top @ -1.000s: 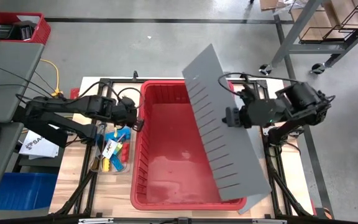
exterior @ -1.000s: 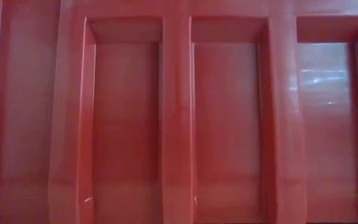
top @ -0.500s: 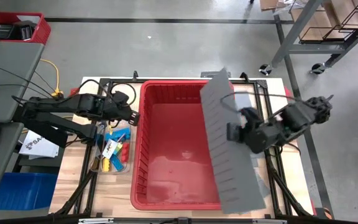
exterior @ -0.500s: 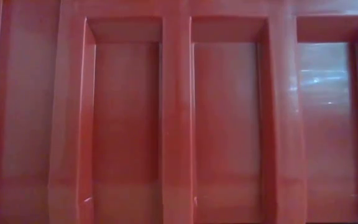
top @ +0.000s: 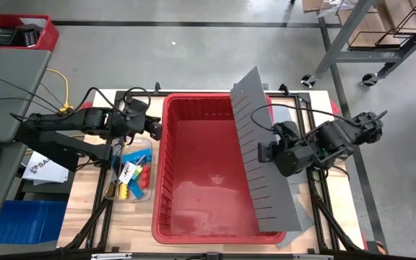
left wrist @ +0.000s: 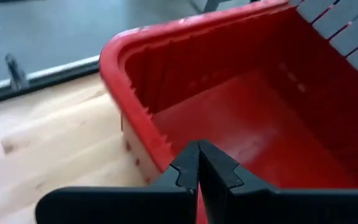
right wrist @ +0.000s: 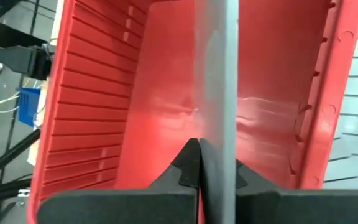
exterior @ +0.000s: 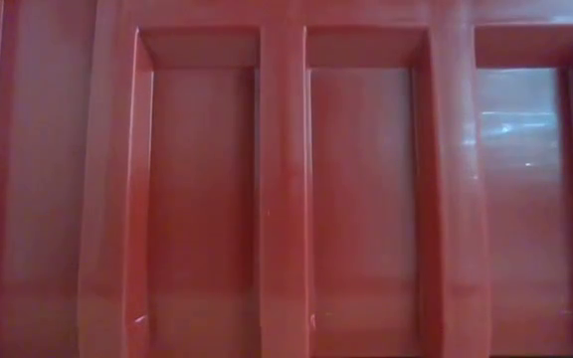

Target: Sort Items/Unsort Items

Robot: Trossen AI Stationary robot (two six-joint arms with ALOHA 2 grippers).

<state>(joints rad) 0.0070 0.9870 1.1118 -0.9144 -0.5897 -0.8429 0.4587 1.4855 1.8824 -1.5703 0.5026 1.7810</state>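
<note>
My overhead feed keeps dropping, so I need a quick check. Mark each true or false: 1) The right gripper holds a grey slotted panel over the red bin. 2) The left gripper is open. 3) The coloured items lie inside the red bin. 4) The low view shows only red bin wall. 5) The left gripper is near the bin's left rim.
1) True: the right gripper is shut on the grey slotted panel, which stands over the red bin.
2) False: the left gripper is shut, fingers together, holding nothing.
3) False: the coloured items lie on the table left of the bin.
4) True.
5) True.
</note>
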